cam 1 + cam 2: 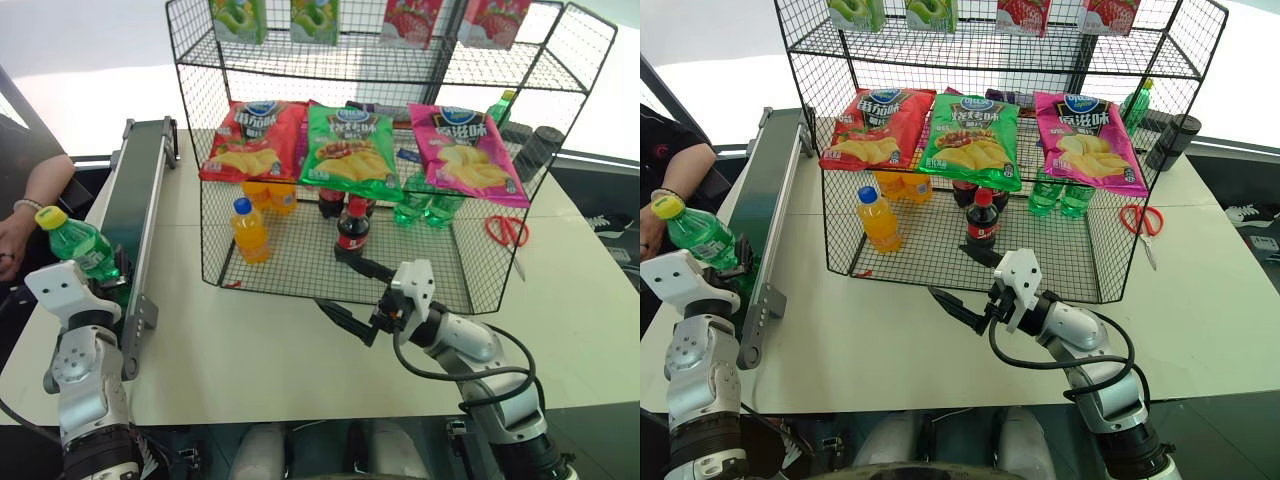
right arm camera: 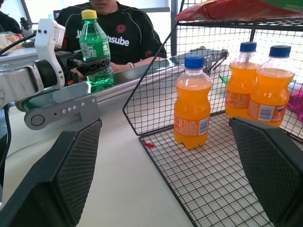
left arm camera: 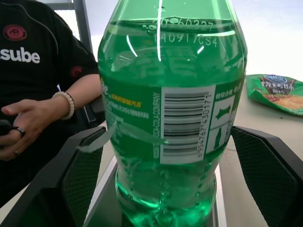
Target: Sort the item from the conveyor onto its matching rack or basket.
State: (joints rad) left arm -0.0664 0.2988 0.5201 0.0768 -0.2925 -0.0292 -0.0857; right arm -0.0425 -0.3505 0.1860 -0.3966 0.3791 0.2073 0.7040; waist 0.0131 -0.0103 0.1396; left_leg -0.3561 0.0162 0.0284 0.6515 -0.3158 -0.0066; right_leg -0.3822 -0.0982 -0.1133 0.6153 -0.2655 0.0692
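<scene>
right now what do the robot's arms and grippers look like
Both arms are jointed silver-grey metal with a white housing at the wrist. The right arm has black cables looping along it. The left gripper and right gripper each have two black fingers; the inner pads carry a fine mesh texture.

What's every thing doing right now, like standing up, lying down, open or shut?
green bottle, standing on the belt, yellow cap on
left hand, at the green bottle
right hand, open, empty
orange bottle, upright in the rack, blue cap on
cola bottle, upright, red cap on
scissors, lying flat on the table
</scene>
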